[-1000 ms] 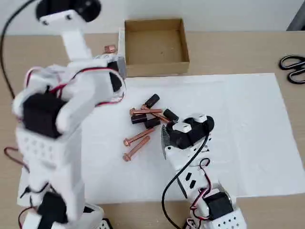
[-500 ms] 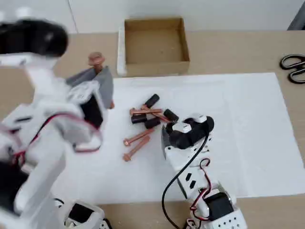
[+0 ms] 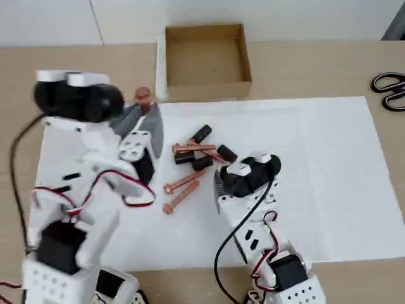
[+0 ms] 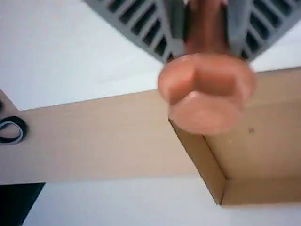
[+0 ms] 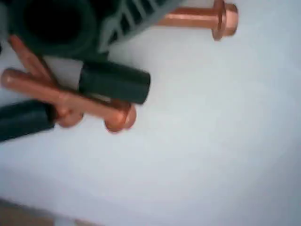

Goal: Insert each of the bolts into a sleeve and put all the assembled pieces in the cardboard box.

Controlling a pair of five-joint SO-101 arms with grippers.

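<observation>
Left claw (image 4: 203,23) tight around a copper bolt (image 4: 207,94), flanged, seemingly hexagonal head outward.

A light wooden table (image 3: 304,69) carries a large white paper sheet (image 3: 329,171) spread flat over its middle. A pair of black-handled scissors (image 3: 389,88) lies on the bare wood just beyond the sheet's far corner, at the table's edge.

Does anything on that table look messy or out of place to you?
Only the parts: copper bolts and black sleeves lie in a crisscross heap on the white paper, some overlapping. Nothing looks spilled or broken; the cardboard box stands upright.
</observation>
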